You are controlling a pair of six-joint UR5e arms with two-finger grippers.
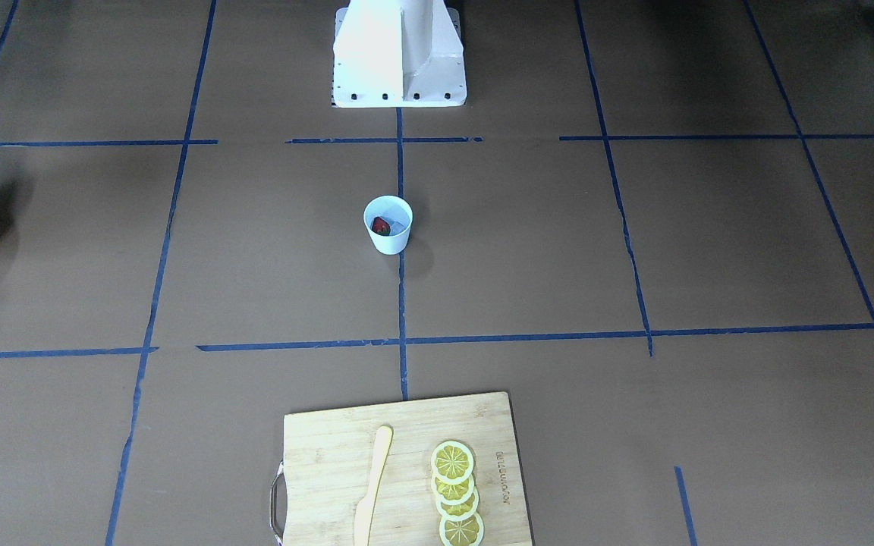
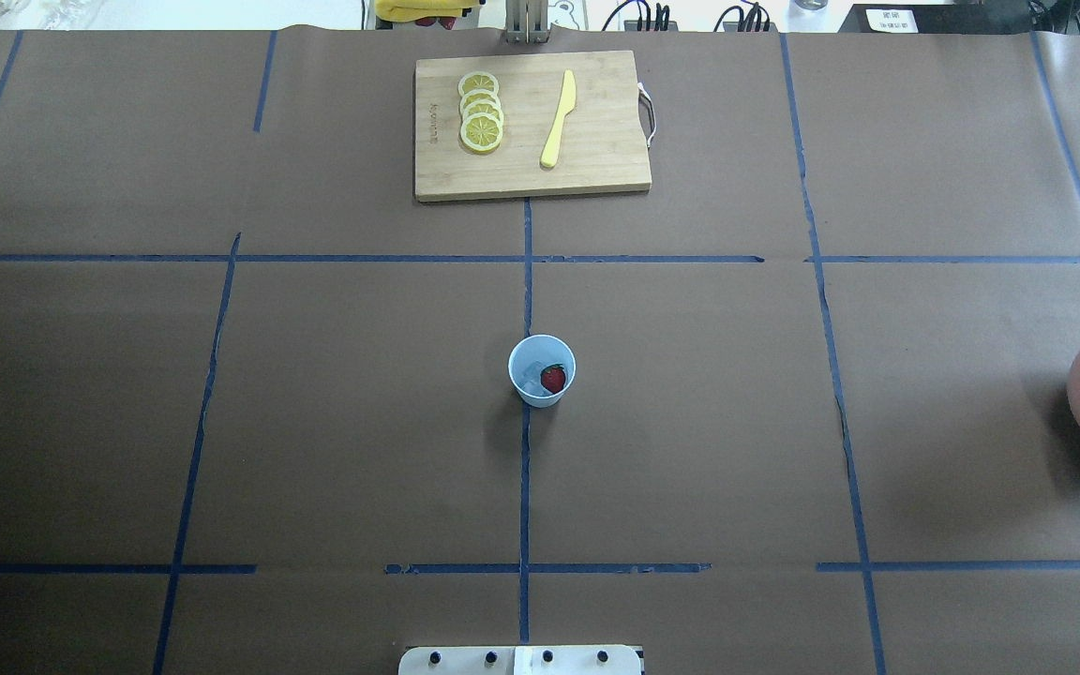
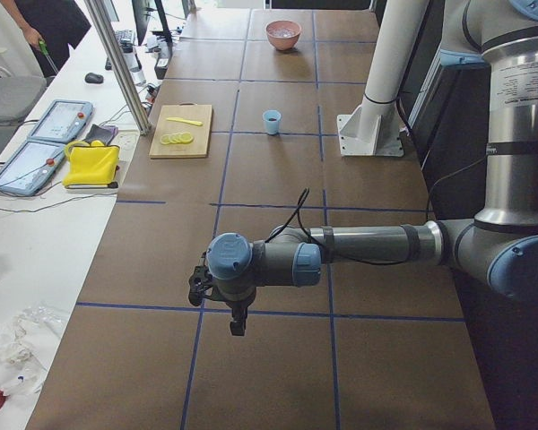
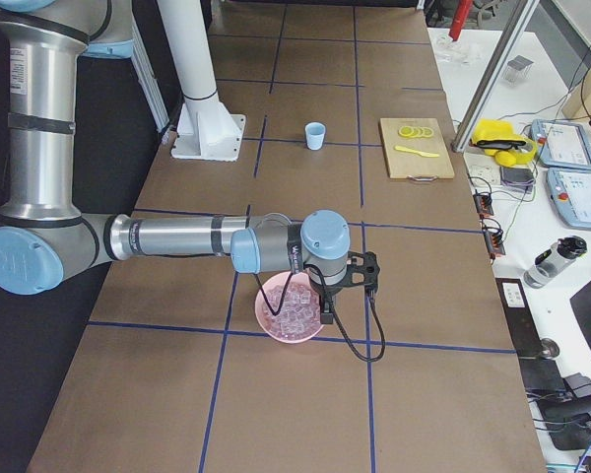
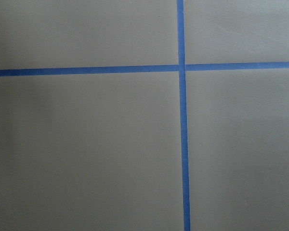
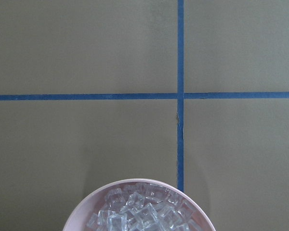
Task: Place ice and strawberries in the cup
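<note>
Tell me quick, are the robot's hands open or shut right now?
Left gripper: cannot tell, seen only from the side.
Right gripper: cannot tell, seen only from the side, over the pink bowl of ice.

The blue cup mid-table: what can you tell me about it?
The cup is small, pale blue, handleless, smooth and tapered, likely plastic. It stands upright on a blue tape line in the middle of the table, holding a strawberry beside clear ice. Nothing else touches it.
</note>
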